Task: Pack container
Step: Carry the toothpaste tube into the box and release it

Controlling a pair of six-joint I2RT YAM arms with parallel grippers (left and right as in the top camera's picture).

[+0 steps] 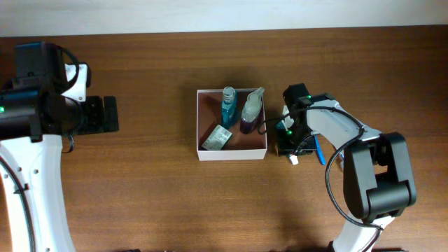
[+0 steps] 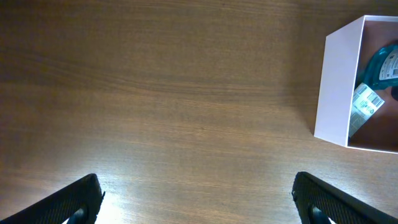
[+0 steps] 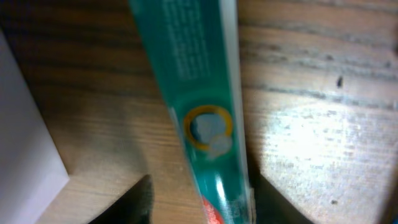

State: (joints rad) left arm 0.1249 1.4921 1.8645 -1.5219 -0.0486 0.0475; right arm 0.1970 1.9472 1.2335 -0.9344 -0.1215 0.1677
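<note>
The container (image 1: 232,152) is a shallow white box with a pinkish-brown inside, at the table's middle. It holds a blue bottle (image 1: 228,105), a purple pouch (image 1: 251,112) and a green-and-white packet (image 1: 217,138). My right gripper (image 1: 290,141) is low on the table just right of the box. In the right wrist view its jaws (image 3: 202,190) are open around a long teal packet (image 3: 199,81) lying on the wood; the right finger is against it, the left finger apart. My left gripper (image 2: 196,186) is open and empty over bare wood, left of the box (image 2: 339,87).
The box's white wall (image 3: 25,124) stands close to the left of the right gripper. A separate blue stick lies right of the gripper. The left arm's body (image 1: 42,105) is at the far left.
</note>
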